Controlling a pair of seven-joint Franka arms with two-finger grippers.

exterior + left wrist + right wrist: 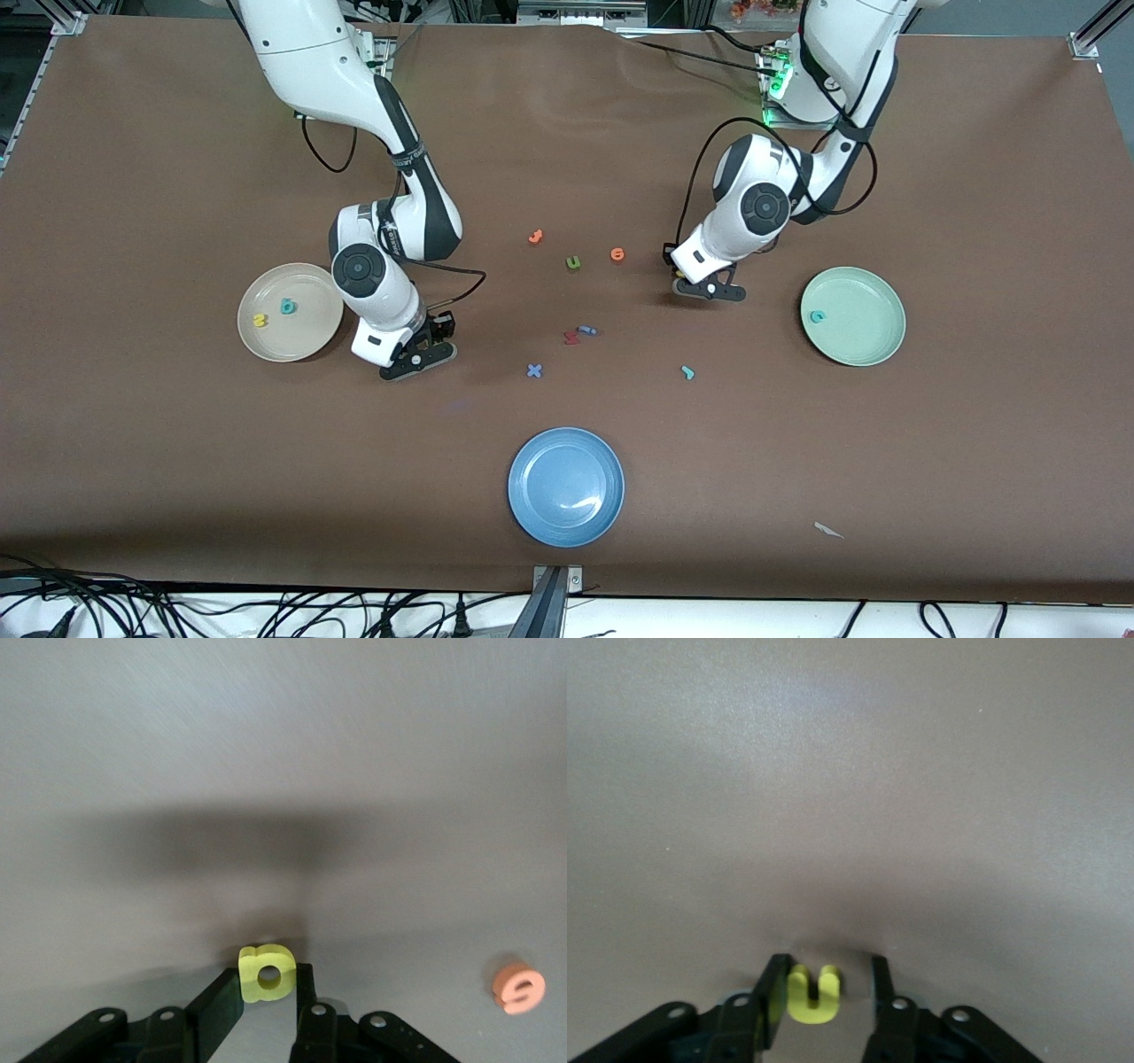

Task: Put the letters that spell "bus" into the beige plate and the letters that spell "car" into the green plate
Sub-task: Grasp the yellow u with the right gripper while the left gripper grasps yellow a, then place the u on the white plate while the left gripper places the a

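Note:
My left gripper is down at the table between the orange letters and the green plate, shut on the yellow a, with both fingers touching it. My right gripper is low beside the beige plate. Its fingers stand around the yellow u: one touches it and a gap shows at the other. The beige plate holds the yellow s and the teal b. The teal c lies in the green plate. The teal r lies on the table, nearer the camera than my left gripper.
An olive u and two orange letters lie mid-table; one orange letter shows in the left wrist view. A red letter, a small blue letter and a blue x lie above the blue plate.

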